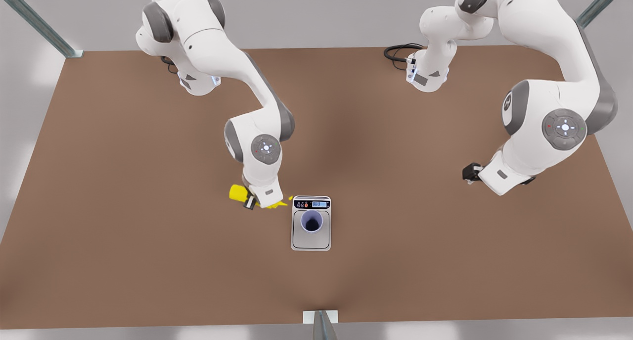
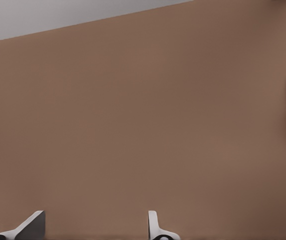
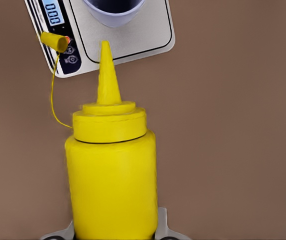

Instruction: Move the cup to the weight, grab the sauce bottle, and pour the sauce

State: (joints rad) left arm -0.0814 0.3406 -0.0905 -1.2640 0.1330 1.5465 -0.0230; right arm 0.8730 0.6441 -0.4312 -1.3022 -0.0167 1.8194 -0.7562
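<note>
Our right claw (image 1: 253, 201) gripped the yellow sauce bottle (image 3: 111, 185), tipped sideways, nozzle toward the cup (image 1: 312, 222) standing on the weight (image 1: 311, 241). Our left claw (image 2: 93, 232) waited with fingers apart above the brown worktop (image 1: 148, 261), well apart from the weight.

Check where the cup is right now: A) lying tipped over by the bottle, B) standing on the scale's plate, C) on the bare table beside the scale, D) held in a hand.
B: the cup stands upright on the scale, while the right hand grips the sauce bottle beside it, nozzle aimed toward the cup.
</note>
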